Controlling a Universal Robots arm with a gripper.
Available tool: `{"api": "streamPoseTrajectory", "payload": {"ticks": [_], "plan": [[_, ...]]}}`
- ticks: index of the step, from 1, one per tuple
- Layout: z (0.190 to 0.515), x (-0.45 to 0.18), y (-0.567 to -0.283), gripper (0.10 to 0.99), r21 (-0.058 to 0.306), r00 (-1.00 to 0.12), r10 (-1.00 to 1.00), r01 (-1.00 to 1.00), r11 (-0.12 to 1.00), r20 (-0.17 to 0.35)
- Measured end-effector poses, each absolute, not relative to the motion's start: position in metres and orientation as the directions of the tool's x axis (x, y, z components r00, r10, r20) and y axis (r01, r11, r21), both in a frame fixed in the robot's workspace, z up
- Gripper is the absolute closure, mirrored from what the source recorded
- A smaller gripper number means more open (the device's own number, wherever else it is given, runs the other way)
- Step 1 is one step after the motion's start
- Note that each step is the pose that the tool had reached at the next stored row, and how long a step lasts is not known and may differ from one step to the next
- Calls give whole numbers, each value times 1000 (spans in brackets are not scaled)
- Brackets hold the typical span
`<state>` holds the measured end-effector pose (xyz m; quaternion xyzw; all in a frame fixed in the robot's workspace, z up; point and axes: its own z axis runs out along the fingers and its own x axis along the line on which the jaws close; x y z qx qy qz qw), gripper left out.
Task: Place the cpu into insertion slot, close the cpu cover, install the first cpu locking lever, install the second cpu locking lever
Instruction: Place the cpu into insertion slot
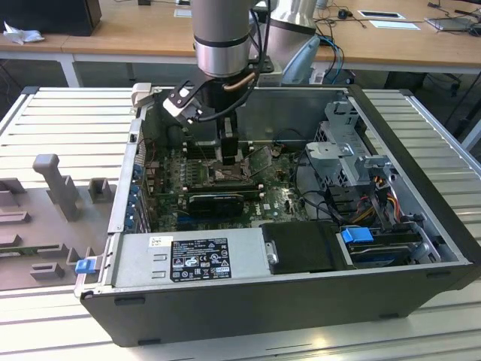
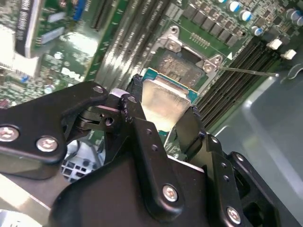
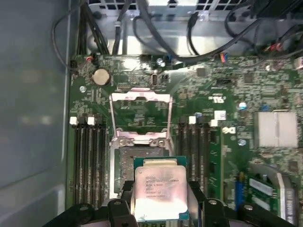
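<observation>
1. The gripper (image 2: 164, 100) clamps the cpu (image 3: 160, 189) by two opposite edges.
2. The cpu lies flat, pale silver printed top upward and green rim showing, its edges parallel to the insertion slot (image 3: 124, 166), which it partly overlaps.
3. The cpu cover (image 3: 140, 97) is swung open beyond the slot.

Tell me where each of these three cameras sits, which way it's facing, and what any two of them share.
Exterior view: off the arm, high in front of the open case, looking down into it; the arm and gripper show.
First wrist view: on the arm, looking down on the board; the cpu sits over the slot, with the cover open.
Second wrist view: on the arm, looking obliquely past the fingers.
Shared: both wrist views show the gripper holding the cpu at the slot.
</observation>
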<state>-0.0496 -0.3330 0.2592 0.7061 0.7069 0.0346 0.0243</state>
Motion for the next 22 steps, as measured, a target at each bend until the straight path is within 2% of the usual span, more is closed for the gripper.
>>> {"api": "streamPoseTrajectory", "payload": {"ticks": [4, 22], "plan": [[249, -50, -324, 557, 83, -1, 1000, 997, 0, 15], [209, -51, -318, 557, 83, 21, 1000, 996, -23, 14]]}}
